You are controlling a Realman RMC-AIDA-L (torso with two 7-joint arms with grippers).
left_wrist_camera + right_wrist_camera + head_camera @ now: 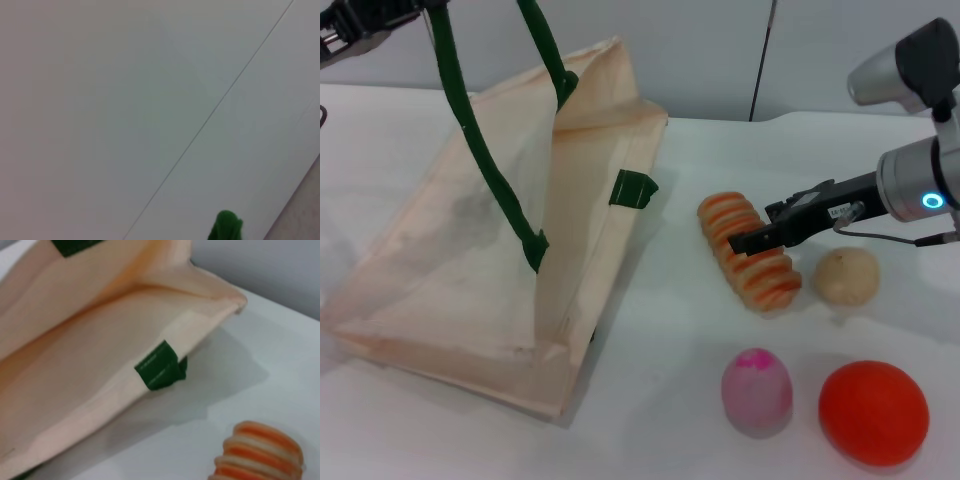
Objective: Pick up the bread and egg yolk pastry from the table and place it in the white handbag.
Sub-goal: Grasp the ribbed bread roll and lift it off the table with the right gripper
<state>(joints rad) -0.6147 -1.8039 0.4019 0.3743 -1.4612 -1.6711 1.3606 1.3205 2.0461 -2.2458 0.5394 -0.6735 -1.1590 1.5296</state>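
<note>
The striped orange and cream bread (772, 282) lies on the white table, right of the white handbag (450, 270); one end of the bread (262, 452) shows in the right wrist view. My right gripper (755, 228) reaches in from the right and hovers open over the loaf's middle, black fingers straddling it. The egg yolk pastry (846, 276), a pale beige ball, sits just right of the bread. At the top left my left gripper (345, 25) holds a dark green handle (480, 150) up, tilting the bag's mouth open. A bit of green handle (227, 227) shows in the left wrist view.
A pink-topped egg shape (756, 392) and a bigger orange-red ball (873, 412) rest near the table's front edge, in front of the bread and pastry. The bag's second handle (545, 45) rises at the top. A green tab (159, 367) marks the bag's side seam.
</note>
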